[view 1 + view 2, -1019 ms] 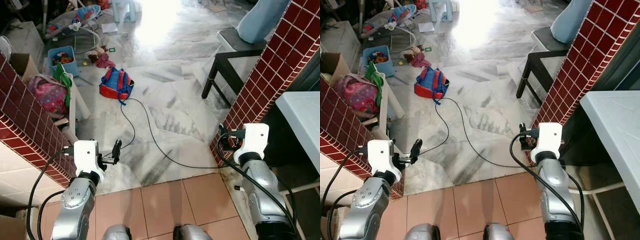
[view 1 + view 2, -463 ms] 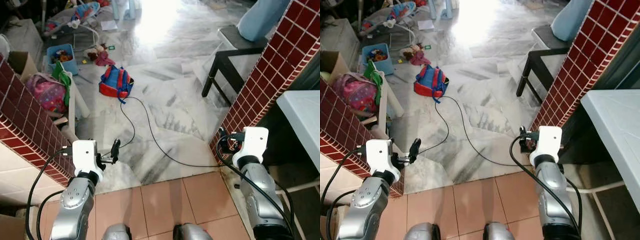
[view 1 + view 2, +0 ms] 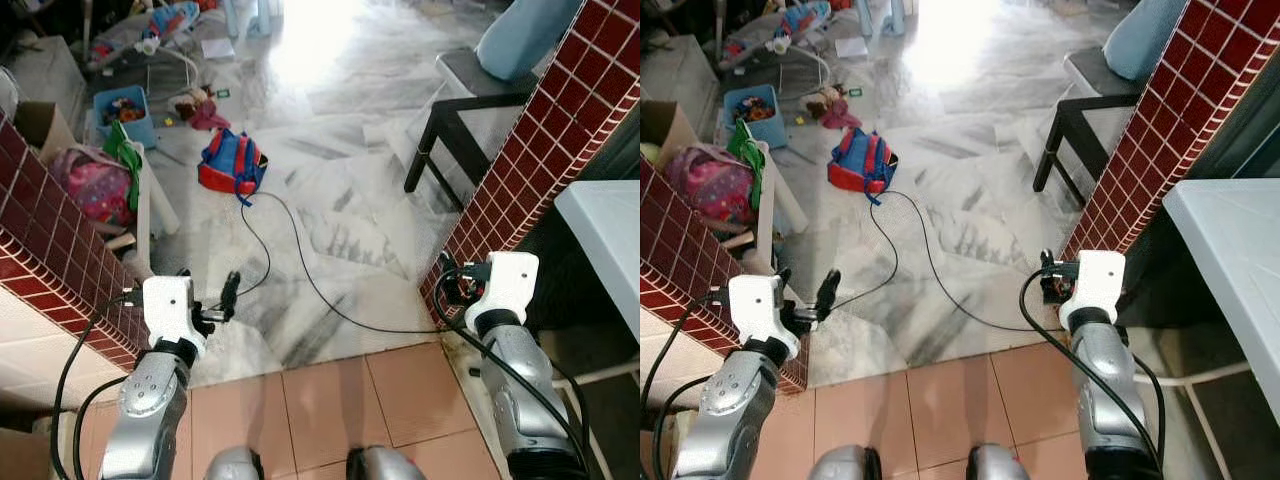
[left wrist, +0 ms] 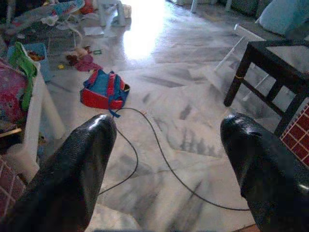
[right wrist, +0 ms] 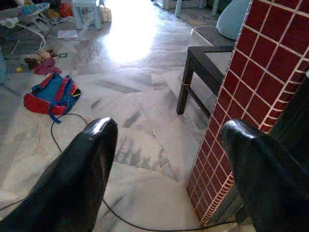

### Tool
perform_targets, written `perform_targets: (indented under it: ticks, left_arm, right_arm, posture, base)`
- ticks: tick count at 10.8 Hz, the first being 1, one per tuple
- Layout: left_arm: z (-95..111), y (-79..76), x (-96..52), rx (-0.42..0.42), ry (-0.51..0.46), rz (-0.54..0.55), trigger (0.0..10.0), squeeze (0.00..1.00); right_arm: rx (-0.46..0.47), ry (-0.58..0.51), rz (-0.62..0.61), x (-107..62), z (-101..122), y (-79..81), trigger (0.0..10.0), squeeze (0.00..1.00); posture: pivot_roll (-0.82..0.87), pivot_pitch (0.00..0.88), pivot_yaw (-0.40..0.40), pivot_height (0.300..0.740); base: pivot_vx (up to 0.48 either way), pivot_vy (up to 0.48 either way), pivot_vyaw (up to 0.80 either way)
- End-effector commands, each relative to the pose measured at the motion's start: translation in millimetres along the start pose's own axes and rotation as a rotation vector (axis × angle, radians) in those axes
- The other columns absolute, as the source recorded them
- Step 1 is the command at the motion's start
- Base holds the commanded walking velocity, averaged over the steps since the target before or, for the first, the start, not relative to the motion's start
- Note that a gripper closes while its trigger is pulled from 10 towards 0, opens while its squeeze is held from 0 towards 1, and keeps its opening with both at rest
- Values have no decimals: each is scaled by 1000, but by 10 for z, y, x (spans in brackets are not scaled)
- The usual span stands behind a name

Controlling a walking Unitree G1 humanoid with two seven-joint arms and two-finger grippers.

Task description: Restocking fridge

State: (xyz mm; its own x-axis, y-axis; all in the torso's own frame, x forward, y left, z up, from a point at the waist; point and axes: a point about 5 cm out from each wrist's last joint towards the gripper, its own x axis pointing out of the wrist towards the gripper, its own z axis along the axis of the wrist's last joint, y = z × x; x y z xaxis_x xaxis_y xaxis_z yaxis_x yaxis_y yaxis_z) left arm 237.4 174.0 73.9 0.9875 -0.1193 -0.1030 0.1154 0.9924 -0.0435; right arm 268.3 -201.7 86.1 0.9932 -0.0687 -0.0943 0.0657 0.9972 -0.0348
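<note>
I hold both arms low in front of me over the floor. My left gripper (image 3: pixel 218 298) is open, its two black fingers (image 4: pixel 82 169) wide apart with nothing between them, and it points out over the marble floor. My right gripper (image 3: pixel 448 282) is open too and holds nothing; its fingers (image 5: pixel 256 169) are spread beside the foot of the red tiled pillar (image 3: pixel 530 170).
A black cable (image 3: pixel 300 270) snakes across the marble floor (image 3: pixel 350 220) to a red and blue backpack (image 3: pixel 231 165). A red tiled wall (image 3: pixel 50 250) is at my left, a black bench (image 3: pixel 470 110) and a white table (image 3: pixel 610 240) at right. Bags and toys (image 3: pixel 125 115) clutter the far left.
The whole view has shifted slightly. My left gripper has moved up a little and its second finger now shows. The right arm holds still.
</note>
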Motion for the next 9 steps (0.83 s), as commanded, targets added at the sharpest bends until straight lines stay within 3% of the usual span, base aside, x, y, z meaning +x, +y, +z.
perform_targets:
  ticks: [1, 2, 3, 9]
  left_arm:
    - [18, 16, -17, 14, -5, -1, 2627, 0]
    - [-1, 24, -7, 26, 7, 8, 10000, 0]
    - [21, 19, -4, -8, -19, -3, 10000, 1000]
    - [-61, 41, 10, -13, 28, 63, 10000, 1000]
  right_arm:
    - [4, -11, -1, -15, 24, -6, 0, 0]
    - [2, -15, 1, -6, 26, -5, 10000, 0]
    - [18, -24, -4, -1, 39, -8, 10000, 1000]
    - [47, -8, -20, 4, 13, -24, 10000, 1000]
  posture:
    - [7, 90, 11, 740]
    - [7, 91, 10, 740]
    - [7, 90, 9, 740]
    - [1, 92, 5, 740]
  base:
    - [0, 0, 0]
    - [0, 0, 0]
    - [0, 0, 0]
    - [0, 0, 0]
